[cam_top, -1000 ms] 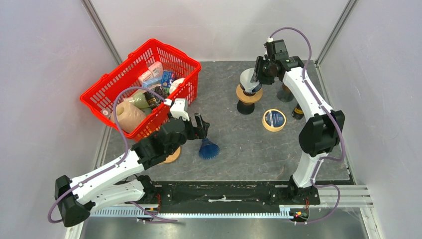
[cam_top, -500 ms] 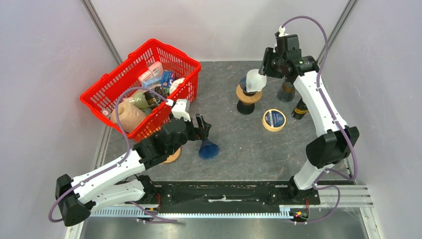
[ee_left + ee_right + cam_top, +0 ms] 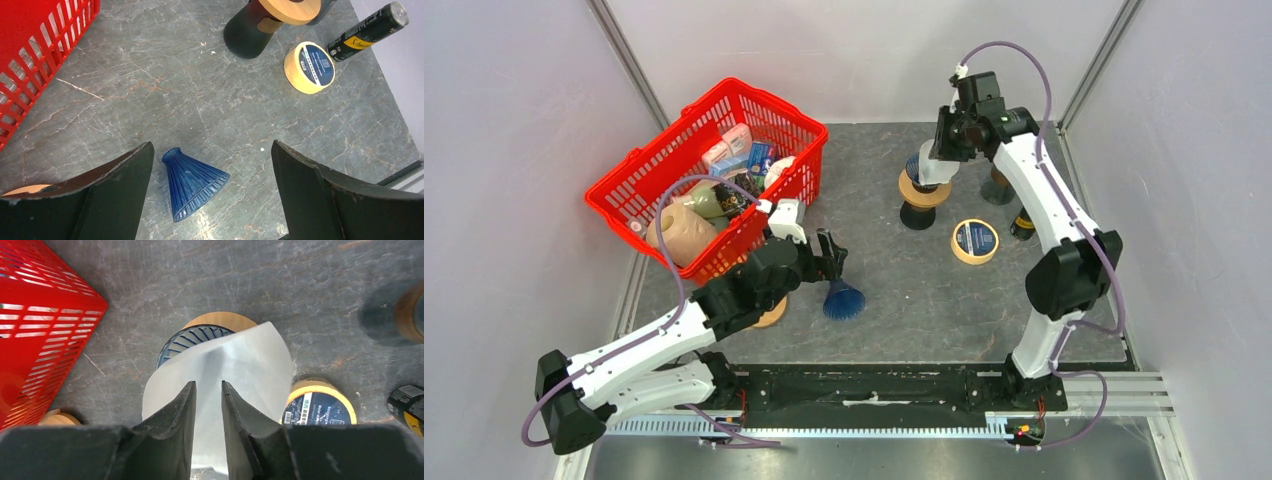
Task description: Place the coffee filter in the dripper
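A blue ribbed dripper (image 3: 917,168) (image 3: 183,340) sits on a wooden ring atop a dark stand at the back of the table. The white paper coffee filter (image 3: 935,163) (image 3: 245,357) leans over its right side and covers most of its mouth. My right gripper (image 3: 951,138) (image 3: 208,384) hangs right above the filter, its jaws a narrow gap apart with white paper showing through the gap. Whether they pinch the paper is unclear. My left gripper (image 3: 830,250) (image 3: 212,150) stands wide open over a second blue ribbed cone (image 3: 844,299) (image 3: 192,187) lying on its side.
A red basket (image 3: 639,180) full of goods stands at the left. A yellow tape roll (image 3: 975,241) (image 3: 310,67), a black can (image 3: 1024,222) (image 3: 367,30) and another dark stand (image 3: 997,185) lie right of the dripper. A wooden disc (image 3: 771,315) lies under my left arm.
My right gripper rose and swung right without the filter, then came back down over the dripper with its jaws closer together. The left arm has not moved.
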Robot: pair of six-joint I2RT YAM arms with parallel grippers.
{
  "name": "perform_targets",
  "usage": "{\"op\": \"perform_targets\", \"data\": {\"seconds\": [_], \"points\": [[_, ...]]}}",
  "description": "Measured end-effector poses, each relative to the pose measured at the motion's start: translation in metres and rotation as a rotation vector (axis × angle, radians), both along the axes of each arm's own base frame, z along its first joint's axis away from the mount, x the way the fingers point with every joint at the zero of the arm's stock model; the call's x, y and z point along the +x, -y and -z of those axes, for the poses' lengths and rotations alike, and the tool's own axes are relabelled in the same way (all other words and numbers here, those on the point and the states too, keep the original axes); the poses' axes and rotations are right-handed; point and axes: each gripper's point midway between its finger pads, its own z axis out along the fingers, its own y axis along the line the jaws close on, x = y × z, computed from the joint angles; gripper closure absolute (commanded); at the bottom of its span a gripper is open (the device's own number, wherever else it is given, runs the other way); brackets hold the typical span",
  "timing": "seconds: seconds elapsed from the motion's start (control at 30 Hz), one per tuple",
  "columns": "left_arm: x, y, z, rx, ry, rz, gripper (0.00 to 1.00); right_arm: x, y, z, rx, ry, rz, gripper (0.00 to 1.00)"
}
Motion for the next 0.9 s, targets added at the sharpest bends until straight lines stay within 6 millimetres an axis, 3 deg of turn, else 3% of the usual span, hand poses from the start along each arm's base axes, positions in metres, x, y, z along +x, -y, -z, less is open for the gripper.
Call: {"op": "perform_targets", "data": {"seconds": [0.27,0.57,0.9], "points": [[0.000,-0.002,0.000,0.004,0.000,-0.007,0.06,0.010,-0.011,0.047,-0.049,-0.116,-0.019,0.70],[-0.001,-0.004,-0.005,-0.007,0.011,-0.011,0.06,0.024,-0.010,0.057,-0.088,-0.124,-0.023,0.72],[-0.001,-0.004,-0.004,-0.006,0.010,-0.011,0.06,0.016,-0.011,0.072,-0.124,-0.175,-0.055,0.73]]}}
